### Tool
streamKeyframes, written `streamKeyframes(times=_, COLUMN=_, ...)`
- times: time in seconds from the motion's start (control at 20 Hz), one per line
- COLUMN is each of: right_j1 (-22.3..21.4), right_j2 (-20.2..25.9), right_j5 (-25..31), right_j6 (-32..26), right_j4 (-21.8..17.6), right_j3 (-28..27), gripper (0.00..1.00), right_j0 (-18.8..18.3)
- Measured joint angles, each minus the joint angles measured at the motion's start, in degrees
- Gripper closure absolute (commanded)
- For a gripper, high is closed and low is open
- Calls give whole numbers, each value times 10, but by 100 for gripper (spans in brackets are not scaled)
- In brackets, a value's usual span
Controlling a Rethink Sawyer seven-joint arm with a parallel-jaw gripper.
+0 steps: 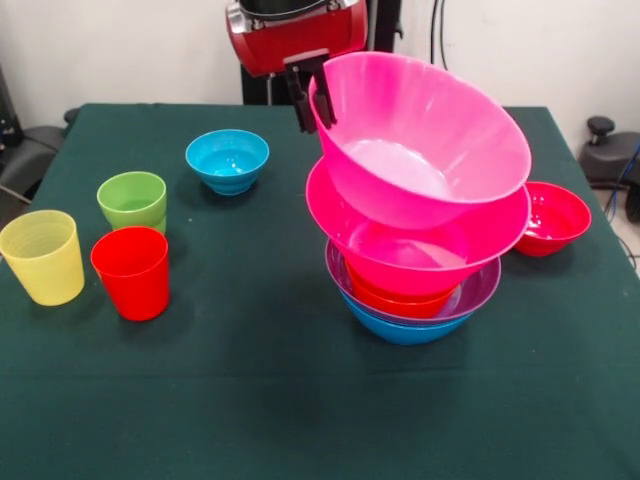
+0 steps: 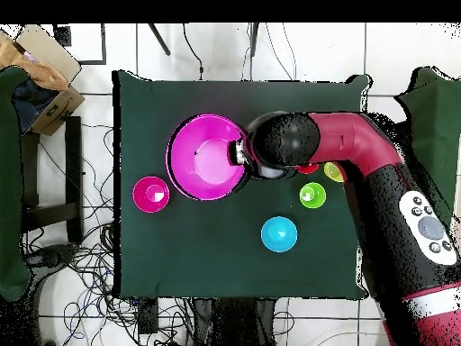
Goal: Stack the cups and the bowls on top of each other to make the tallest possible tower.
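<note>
The tower (image 1: 415, 300) stands right of centre: a blue bowl (image 1: 400, 330) lowest, then a purple bowl (image 1: 480, 290), an orange one (image 1: 395, 300) and a large pink bowl (image 1: 400, 255). A second large pink bowl (image 1: 420, 140) sits tilted on top, seen from above as one pink bowl (image 2: 205, 158). My gripper (image 1: 313, 98) is shut on that top bowl's left rim, one finger inside and one outside. The gripper (image 2: 241, 153) shows at the bowl's right edge in the overhead view.
A small cyan bowl (image 1: 228, 160) (image 2: 279, 234) and a crimson bowl (image 1: 552, 218) (image 2: 150, 194) lie apart from the tower. The green cup (image 1: 132, 200) (image 2: 312, 194), yellow cup (image 1: 42, 256) (image 2: 333, 171) and red cup (image 1: 132, 272) stand upright together at the left.
</note>
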Motion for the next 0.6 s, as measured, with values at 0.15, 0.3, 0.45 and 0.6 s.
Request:
streamKeyframes(times=0.15, right_j1=0, right_j2=4, right_j5=-18, right_j6=0, right_j4=-1, right_j3=1, gripper=100, right_j0=0)
streamKeyframes(times=0.3, right_j1=0, right_j2=6, right_j5=-26, right_j6=0, right_j4=-2, right_j3=3, gripper=100, right_j0=0)
streamKeyframes(times=0.45, right_j1=0, right_j2=7, right_j5=-26, right_j6=0, right_j4=-3, right_j3=4, gripper=100, right_j0=0)
streamKeyframes(times=0.6, right_j1=0, right_j2=8, right_j5=-26, right_j6=0, right_j4=-5, right_j3=5, gripper=100, right_j0=0)
